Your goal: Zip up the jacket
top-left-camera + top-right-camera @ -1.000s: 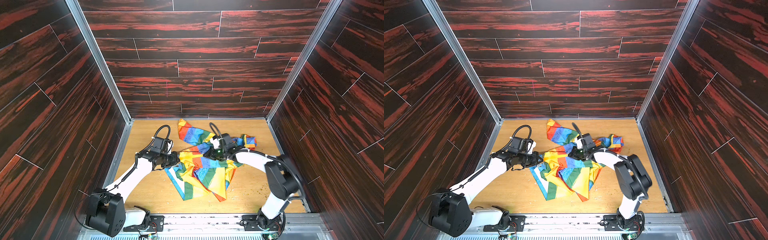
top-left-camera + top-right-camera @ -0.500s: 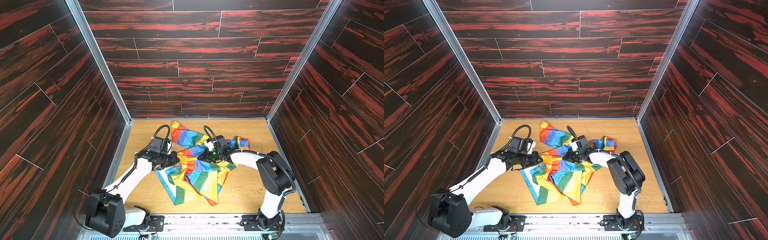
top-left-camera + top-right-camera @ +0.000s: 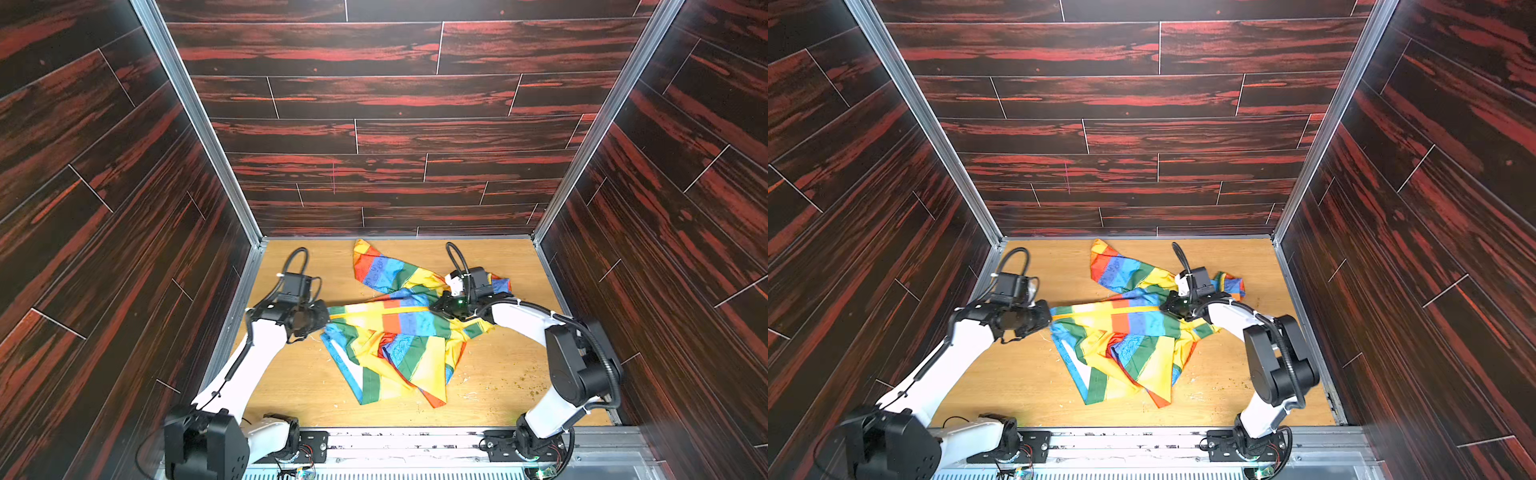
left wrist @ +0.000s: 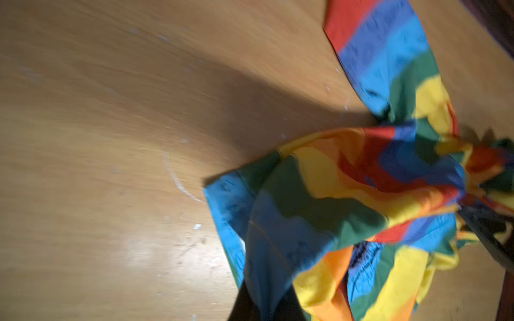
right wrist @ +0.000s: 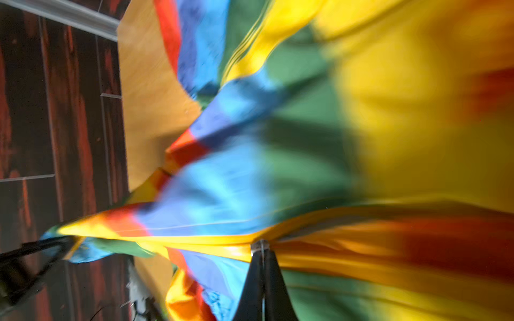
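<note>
Tautly, left gripper (image 3: 327, 320) and right gripper (image 3: 435, 307) clamped on jacket (image 3: 399, 332) edge, table (image 3: 311, 395) showing around.

I see the jacket (image 3: 401, 328) crumpled mid-way across the wooden floor (image 3: 299, 386), its red, orange, yellow, green and blue stripes bunched. 1 yellow-edged band is stretched taut crosswise, and 1 flap lies flat toward the back wall (image 3: 374, 174).

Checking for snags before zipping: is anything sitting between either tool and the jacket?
Nothing visible stands in the way. The left tool is shut on an edge of the jacket, and the right tool is shut on the yellow zipper strip, with the fabric stretched between them.
</note>
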Motion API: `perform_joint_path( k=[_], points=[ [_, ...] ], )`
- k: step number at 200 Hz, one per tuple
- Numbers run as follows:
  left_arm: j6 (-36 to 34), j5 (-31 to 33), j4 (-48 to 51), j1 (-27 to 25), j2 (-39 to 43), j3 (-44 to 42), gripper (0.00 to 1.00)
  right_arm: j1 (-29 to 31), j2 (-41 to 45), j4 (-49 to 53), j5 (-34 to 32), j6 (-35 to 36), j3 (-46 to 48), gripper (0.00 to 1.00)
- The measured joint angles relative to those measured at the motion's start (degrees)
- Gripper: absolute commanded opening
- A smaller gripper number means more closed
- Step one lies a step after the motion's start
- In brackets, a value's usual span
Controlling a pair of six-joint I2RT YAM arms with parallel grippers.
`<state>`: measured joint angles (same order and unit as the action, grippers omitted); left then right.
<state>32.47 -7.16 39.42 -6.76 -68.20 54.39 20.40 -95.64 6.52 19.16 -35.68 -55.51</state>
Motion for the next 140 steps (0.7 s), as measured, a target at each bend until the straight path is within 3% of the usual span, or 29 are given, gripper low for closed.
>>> perform_joint_path(
  k=[66, 140],
  points=[
    [0.4, 1.1, 1.3, 2.5, 1.6, -0.7, 0.0, -3.9, 2.2, 2.1, -3.7, 2.3, 1.6, 0.0],
    [0.3, -1.6, 1.2, 2.6, 1.6, -0.8, 0.0, -9.2, 4.7, 3.9, -2.5, 3.8, 1.7, 0.0]
  ],
)
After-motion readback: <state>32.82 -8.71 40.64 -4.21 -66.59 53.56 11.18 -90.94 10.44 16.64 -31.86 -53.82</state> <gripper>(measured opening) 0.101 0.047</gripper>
